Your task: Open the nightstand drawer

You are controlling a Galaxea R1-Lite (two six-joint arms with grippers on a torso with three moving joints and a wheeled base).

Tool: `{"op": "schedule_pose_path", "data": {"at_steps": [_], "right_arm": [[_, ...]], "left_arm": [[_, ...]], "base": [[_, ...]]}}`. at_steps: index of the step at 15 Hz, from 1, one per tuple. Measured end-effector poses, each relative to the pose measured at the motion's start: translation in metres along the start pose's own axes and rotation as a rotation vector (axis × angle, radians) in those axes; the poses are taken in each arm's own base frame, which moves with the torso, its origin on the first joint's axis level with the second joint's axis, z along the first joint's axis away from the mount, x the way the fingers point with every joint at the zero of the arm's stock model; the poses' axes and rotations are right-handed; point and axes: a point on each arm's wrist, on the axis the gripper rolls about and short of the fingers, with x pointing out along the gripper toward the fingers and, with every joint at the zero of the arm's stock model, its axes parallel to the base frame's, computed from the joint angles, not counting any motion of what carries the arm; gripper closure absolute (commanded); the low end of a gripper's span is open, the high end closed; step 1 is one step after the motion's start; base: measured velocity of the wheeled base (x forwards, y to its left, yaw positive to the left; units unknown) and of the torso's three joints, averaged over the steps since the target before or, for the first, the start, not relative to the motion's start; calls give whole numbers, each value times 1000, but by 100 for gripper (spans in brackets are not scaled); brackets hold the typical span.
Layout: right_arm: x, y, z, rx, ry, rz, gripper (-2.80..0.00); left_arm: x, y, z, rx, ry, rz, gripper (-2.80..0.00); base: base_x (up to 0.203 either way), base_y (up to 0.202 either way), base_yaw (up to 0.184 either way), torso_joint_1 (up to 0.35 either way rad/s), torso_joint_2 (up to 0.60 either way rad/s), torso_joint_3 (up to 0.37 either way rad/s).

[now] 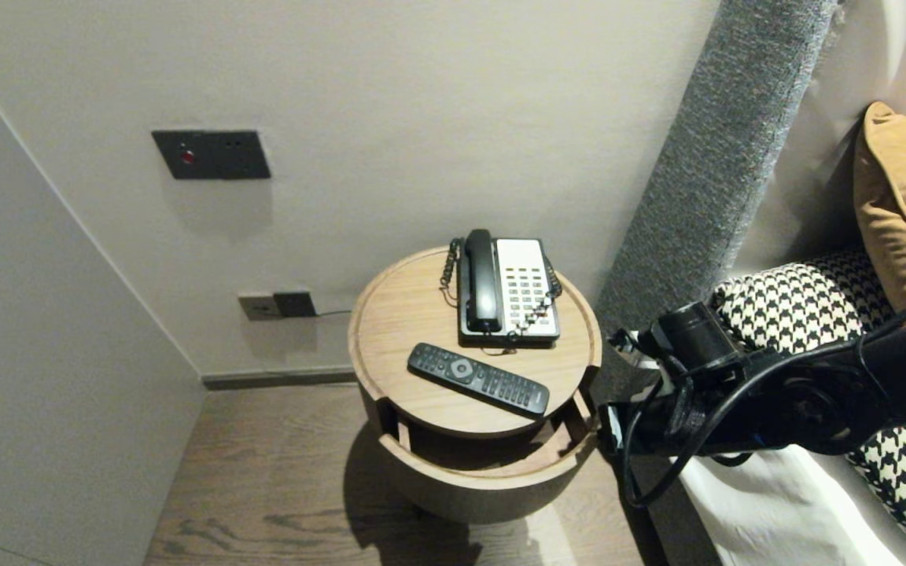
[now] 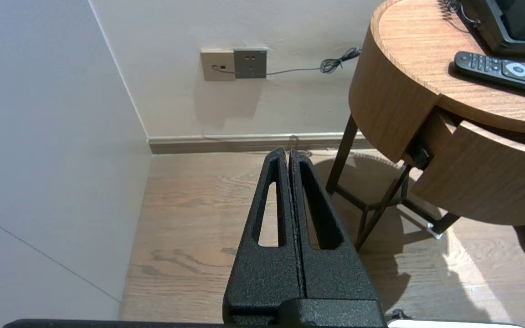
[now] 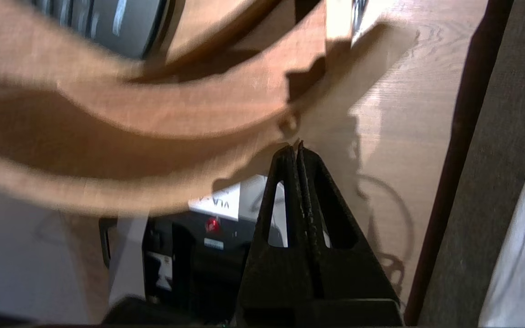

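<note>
Two grippers closed; right gripper (image 3: pixel 299 146) at the open drawer (image 1: pixel 492 481) of the round bedside table (image 1: pixel 390 314).
The right gripper reaches in from the bed (image 1: pixel 775 495) side with its fingers pressed together, holding nothing. Its tips are just beside the drawer's curved front; I cannot tell whether they touch. The drawer stands pulled out beneath the table top, toward the robot. On top, a telephone (image 1: pixel 506 289) sits at the back and a remote (image 1: pixel 478 379) lies just in front of it. The left gripper (image 2: pixel 288 154) is parked low to the table's left, fingers together and empty, above the wood floor (image 2: pixel 189 218).
</note>
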Motion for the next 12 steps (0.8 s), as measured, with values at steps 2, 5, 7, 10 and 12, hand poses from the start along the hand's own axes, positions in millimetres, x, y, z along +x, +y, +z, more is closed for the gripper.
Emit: {"op": "schedule_pose_path", "data": {"at_steps": [2, 5, 7, 10, 12], "right_arm": [[-12, 2, -10, -12, 0, 10, 0], [-32, 6, -10, -23, -51, 33, 0], [-38, 10, -2, -25, -90, 47, 0], [-28, 12, 5, -26, -84, 46, 0], [-15, 12, 7, -25, -60, 39, 0]], "left_arm": [[0, 0, 0, 0, 0, 0, 0], [0, 0, 0, -1, 0, 0, 0], [0, 0, 0, 0, 0, 0, 0], [0, 0, 0, 0, 0, 1, 0], [0, 0, 0, 0, 0, 1, 0]], "base": [[0, 0, 0, 0, 0, 0], [0, 0, 0, 0, 0, 0], [0, 0, 0, 0, 0, 0], [0, 0, 0, 0, 0, 0], [0, 0, 0, 0, 0, 0]]}}
